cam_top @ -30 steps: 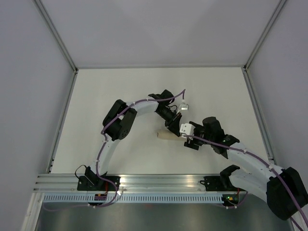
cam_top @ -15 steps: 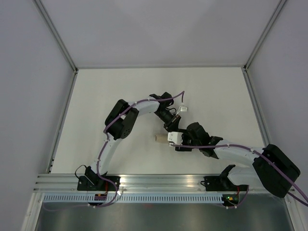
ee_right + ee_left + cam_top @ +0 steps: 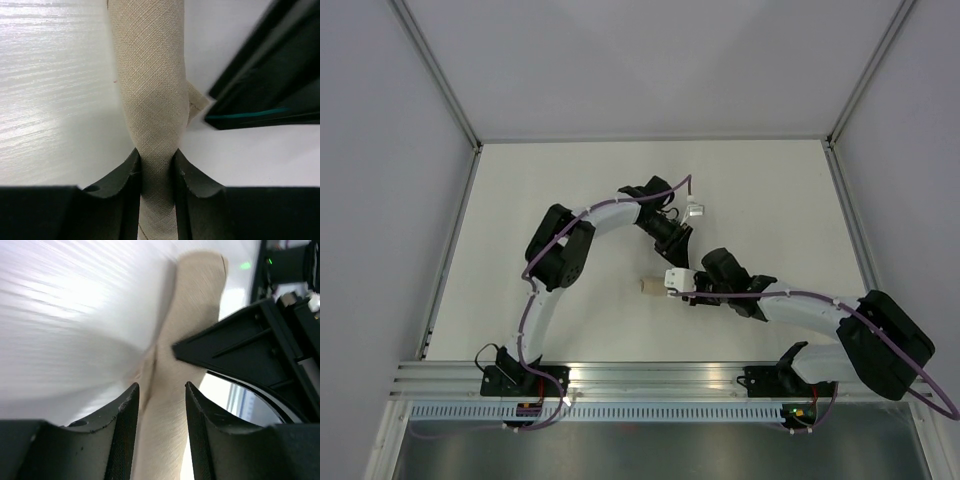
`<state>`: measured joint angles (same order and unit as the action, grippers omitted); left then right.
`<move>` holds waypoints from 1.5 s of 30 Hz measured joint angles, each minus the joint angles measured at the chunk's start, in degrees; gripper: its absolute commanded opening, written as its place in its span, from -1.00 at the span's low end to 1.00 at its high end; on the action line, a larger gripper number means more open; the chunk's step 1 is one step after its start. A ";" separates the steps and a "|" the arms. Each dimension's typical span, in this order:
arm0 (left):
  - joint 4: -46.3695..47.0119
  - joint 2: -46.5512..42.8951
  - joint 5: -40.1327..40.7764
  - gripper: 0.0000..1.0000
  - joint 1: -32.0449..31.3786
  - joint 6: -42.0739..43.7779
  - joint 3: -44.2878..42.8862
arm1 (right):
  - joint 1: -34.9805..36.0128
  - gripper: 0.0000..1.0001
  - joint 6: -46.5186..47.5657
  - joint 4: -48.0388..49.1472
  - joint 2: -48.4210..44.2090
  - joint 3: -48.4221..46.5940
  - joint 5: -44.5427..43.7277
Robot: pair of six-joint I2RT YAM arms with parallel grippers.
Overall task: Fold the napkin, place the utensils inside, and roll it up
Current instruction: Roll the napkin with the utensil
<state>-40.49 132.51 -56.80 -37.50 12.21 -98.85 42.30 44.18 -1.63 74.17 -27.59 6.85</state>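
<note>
Pinching the rolled napkin [image 3: 150,75] at its waist with the right hand [image 3: 156,161], fingers [image 3: 125,182] pressing into the cloth, probably holding the layers against springing loose. Resting the roll flat on the counter [image 3: 50,100], near the middle, between both arms. Moving the left hand away from the same roll, fingers opening, nothing between them. Showing no utensils, so possibly hiding them inside the roll
</note>
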 measured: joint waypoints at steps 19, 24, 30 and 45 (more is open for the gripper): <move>21.62 -31.67 34.62 0.00 9.03 -19.67 21.97 | -6.32 -0.57 -9.25 -10.88 14.27 -16.24 6.43; 24.72 -39.54 42.66 0.04 8.90 -23.87 29.57 | -8.31 -0.60 -13.77 -13.92 21.97 -25.03 8.52; 30.25 -47.43 48.00 0.05 8.87 -30.10 41.94 | -11.50 -0.60 -21.88 -17.16 29.99 -34.64 12.94; 51.39 -40.94 56.83 0.08 5.92 -50.45 53.57 | -12.87 -0.60 -41.40 -15.50 38.10 -42.91 18.43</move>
<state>10.90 91.57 0.03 -31.57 -38.24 -45.28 29.43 2.79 -17.12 112.27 -70.50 25.28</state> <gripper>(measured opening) 0.540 0.319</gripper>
